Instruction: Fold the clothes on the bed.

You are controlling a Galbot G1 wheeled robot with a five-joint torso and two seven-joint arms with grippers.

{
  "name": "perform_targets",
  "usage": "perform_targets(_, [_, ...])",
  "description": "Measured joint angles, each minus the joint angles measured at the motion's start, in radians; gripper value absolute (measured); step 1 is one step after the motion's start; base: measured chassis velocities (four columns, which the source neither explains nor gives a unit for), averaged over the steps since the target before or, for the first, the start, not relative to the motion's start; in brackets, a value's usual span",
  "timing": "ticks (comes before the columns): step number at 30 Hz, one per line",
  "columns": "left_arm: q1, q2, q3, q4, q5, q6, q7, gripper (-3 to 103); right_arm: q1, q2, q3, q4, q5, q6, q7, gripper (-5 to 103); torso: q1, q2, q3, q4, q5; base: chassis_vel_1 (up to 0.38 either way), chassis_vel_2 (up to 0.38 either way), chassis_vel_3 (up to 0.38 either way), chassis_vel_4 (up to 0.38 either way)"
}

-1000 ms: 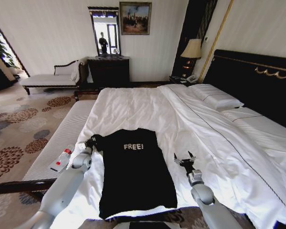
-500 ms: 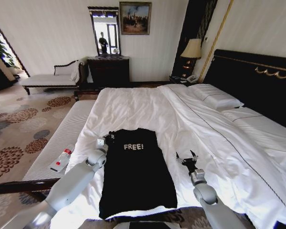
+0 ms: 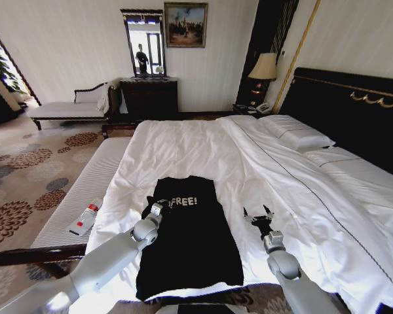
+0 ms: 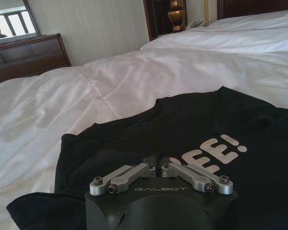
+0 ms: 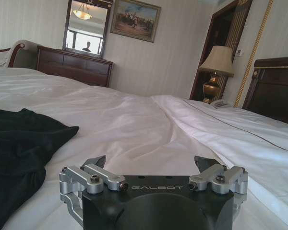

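A black "FREE!" T-shirt (image 3: 187,232) lies flat on the white-duveted bed (image 3: 203,147), ready for folding. The left hand (image 3: 158,208), closed on a sleeve, rests over its sleeve-side chest; the right hand (image 3: 259,215) waits open on the duvet beside it.

A black short-sleeved T-shirt (image 3: 187,235) lies flat on the near part of the bed (image 3: 203,147), chest up, its white "FREE!" lettering readable near the collar (the left end of the word is covered in both the head and left wrist views). Its sleeves are folded inward, leaving a long narrow shape. The bed's white duvet is lightly creased, with pillows by the dark headboard.
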Motion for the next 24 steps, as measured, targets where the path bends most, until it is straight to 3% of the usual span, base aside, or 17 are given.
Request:
perform_targets(6, [0.012,-0.002,-0.011,-0.003,-0.017,0.014,-0.023,6,0.0,0.006,0.0,-0.002,-0.001,0.002,-0.002,100,0.0,0.0,0.0,-0.0001,0.0,0.0,0.0,0.0,0.0])
perform_targets(14, [0.112,0.031,-0.076,-0.107,0.002,0.0,-0.008,43,0.0,0.014,-0.009,-0.004,-0.003,0.005,-0.01,100,0.0,0.0,0.0,0.0001,0.0,0.0,0.0,0.0,0.0])
perform_targets(16, [0.127,0.035,-0.091,-0.12,0.003,-0.003,-0.006,43,0.0,0.015,-0.01,-0.003,-0.003,0.005,-0.011,100,0.0,0.0,0.0,0.0,-0.0001,0.0,0.0,0.0,0.0])
perform_targets(18, [0.171,0.041,-0.144,-0.154,-0.007,-0.01,-0.001,54,0.001,0.017,-0.012,-0.001,-0.004,0.005,-0.011,100,0.0,0.0,0.0,0.0,-0.0001,0.0,0.0,0.0,0.0])
perform_targets(20, [0.237,0.044,-0.261,-0.194,-0.039,-0.014,0.001,64,-0.002,0.02,-0.013,0.001,-0.005,0.005,-0.011,100,0.0,0.0,0.0,0.0001,0.0,0.0,0.0,0.0,0.0])
perform_targets(22, [0.262,0.042,-0.312,-0.2,-0.05,-0.016,0.002,64,-0.003,0.021,-0.013,0.001,-0.006,0.005,-0.011,100,0.0,0.0,0.0,0.0001,0.0001,0.0,0.0,0.0,0.0])
perform_targets(24, [0.298,0.03,-0.405,-0.187,-0.071,-0.023,0.002,76,-0.004,0.022,-0.014,0.001,-0.007,0.005,-0.012,100,0.0,0.0,0.0,0.0003,0.0,0.0,0.0,0.0,0.0])
